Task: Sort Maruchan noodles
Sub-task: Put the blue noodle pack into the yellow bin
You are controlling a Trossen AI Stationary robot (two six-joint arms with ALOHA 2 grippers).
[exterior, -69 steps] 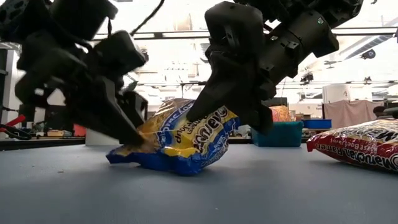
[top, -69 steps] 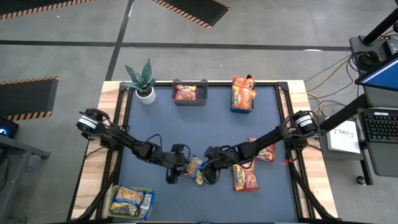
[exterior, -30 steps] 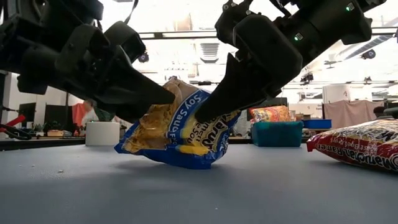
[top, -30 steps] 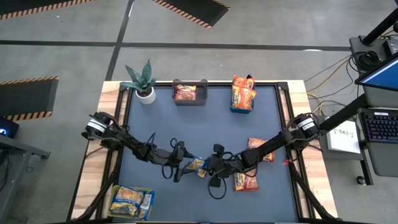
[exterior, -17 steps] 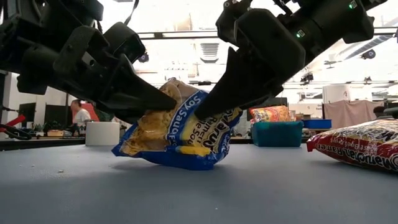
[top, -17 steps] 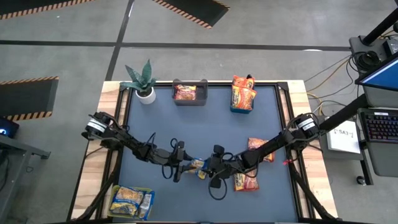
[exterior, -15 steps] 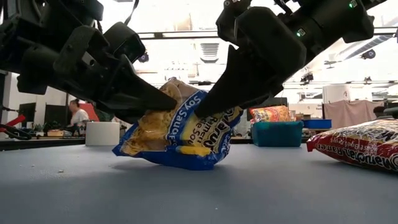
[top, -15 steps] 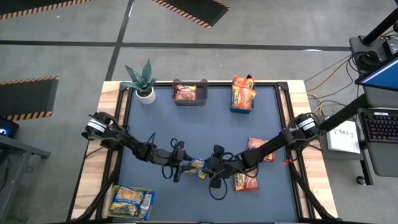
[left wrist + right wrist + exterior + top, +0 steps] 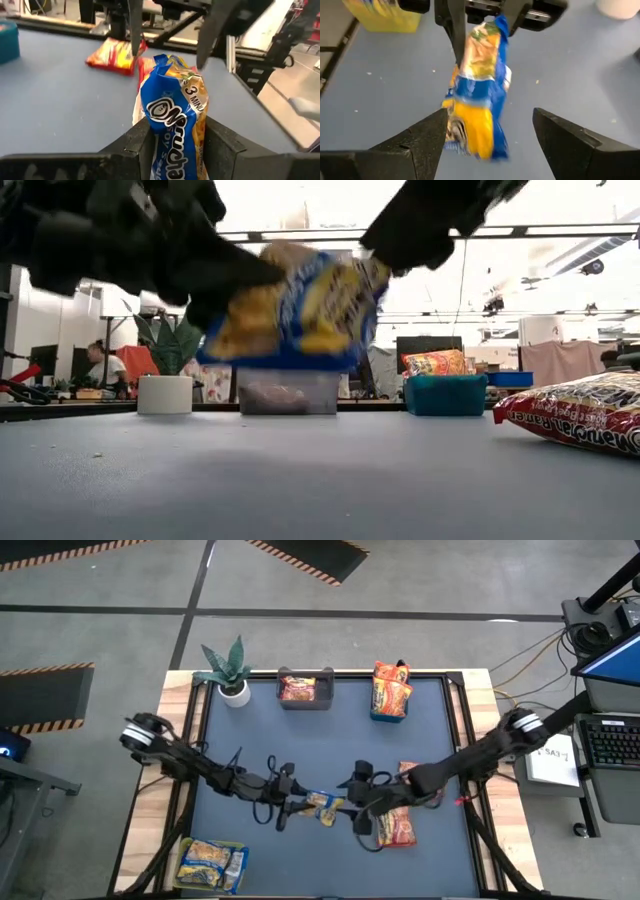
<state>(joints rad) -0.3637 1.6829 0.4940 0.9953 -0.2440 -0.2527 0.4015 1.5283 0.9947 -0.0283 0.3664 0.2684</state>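
Note:
A yellow-and-blue Maruchan noodle packet (image 9: 325, 807) hangs over the middle of the table, near its front. My left gripper (image 9: 296, 806) is shut on it, reaching in from the left. My right gripper (image 9: 362, 812) stands open just right of the packet and higher, touching nothing. In the right wrist view its fingers (image 9: 420, 145) spread wide on either side of the packet (image 9: 480, 90). Two loose orange-red packets (image 9: 395, 828) (image 9: 420, 780) lie flat on the table at the right. My left gripper pinches the packet's left end (image 9: 172, 150) between its two fingers (image 9: 140, 145), one on each flat face. The fingers come nearly level from the table's left and lie along the packet. The packet sticks out past them toward the right, on edge and clear of the table (image 9: 300, 305).
A yellow bin (image 9: 210, 865) with yellow packets stands at the near left corner. At the far edge stand a grey bin (image 9: 305, 690) with a red packet and a teal bin (image 9: 390, 690) with orange packets. A potted plant (image 9: 228, 670) is at the far left.
My right gripper has let go of the packet, opened, and drawn up and back toward the table's right edge. My left gripper has risen with the packet. The packet's lower edge, which rested on the table, now hangs clear.

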